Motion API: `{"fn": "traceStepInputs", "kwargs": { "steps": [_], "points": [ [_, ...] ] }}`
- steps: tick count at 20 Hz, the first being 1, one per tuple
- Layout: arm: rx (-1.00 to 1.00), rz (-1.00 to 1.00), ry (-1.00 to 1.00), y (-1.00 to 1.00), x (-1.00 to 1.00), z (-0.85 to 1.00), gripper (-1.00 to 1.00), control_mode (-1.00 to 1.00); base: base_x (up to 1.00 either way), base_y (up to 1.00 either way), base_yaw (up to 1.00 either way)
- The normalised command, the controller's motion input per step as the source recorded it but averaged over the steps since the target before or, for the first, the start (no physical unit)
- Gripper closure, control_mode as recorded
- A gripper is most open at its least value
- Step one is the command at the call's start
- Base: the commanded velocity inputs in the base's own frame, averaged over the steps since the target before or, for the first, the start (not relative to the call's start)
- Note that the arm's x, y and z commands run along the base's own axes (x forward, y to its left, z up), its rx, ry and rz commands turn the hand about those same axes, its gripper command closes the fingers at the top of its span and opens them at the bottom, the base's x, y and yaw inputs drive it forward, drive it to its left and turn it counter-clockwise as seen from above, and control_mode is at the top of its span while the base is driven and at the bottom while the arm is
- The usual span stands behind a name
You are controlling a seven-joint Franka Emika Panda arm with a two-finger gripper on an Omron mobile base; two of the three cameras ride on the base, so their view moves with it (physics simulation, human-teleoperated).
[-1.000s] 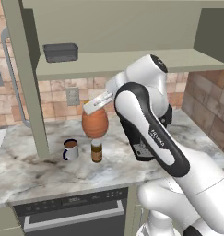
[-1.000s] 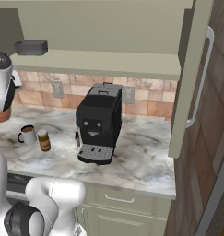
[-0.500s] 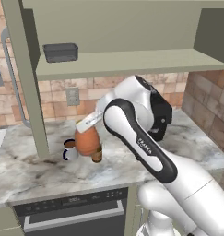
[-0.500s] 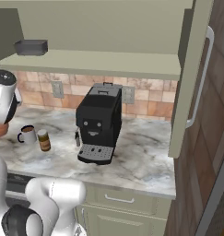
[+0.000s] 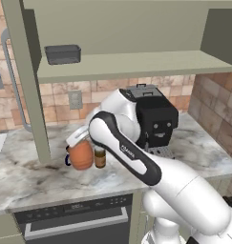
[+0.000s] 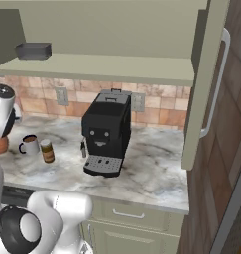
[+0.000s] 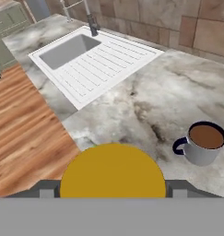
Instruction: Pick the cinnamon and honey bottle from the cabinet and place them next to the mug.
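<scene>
Left base view: the gripper [image 5: 78, 139] clamps the bulbous orange honey bottle [image 5: 81, 155], upright above the marble counter [image 5: 31, 176], the slim brown cinnamon [image 5: 100, 157] just right.

Right base view: the mug [image 6: 30, 145] stands left of the cinnamon.

Hand view: the bottle's round yellow cap [image 7: 113, 171], the mug right.

Marble counter [image 5: 36, 176]: mug [image 6: 30, 145], cinnamon [image 6: 47, 151].
</scene>
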Motion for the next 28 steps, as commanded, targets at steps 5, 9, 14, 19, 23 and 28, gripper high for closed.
{"fn": "traceStepInputs", "kwargs": {
  "steps": [5, 9, 14, 19, 23, 28],
  "points": [
    [-0.03, 0.0, 0.03, 0.15, 0.24, -0.27, 1.0, -1.0, 0.0, 0.0, 0.0],
    [0.0, 0.0, 0.0, 0.04, 0.19, -0.26, 1.0, -1.0, 0.0, 0.0, 0.0],
    [0.0, 0.0, 0.0, 0.19, 0.03, -0.27, 1.0, -1.0, 0.0, 0.0, 0.0],
    [0.0, 0.0, 0.05, 0.26, 0.0, -0.38, 1.0, -1.0, 0.0, 0.0, 0.0],
    [0.0, 0.0, 0.05, 0.26, 0.0, -0.32, 1.0, -1.0, 0.0, 0.0, 0.0],
    [0.0, -0.06, 0.02, 0.21, 0.0, -0.21, 1.0, -1.0, 0.0, 0.0, 0.0]
  ]
}}
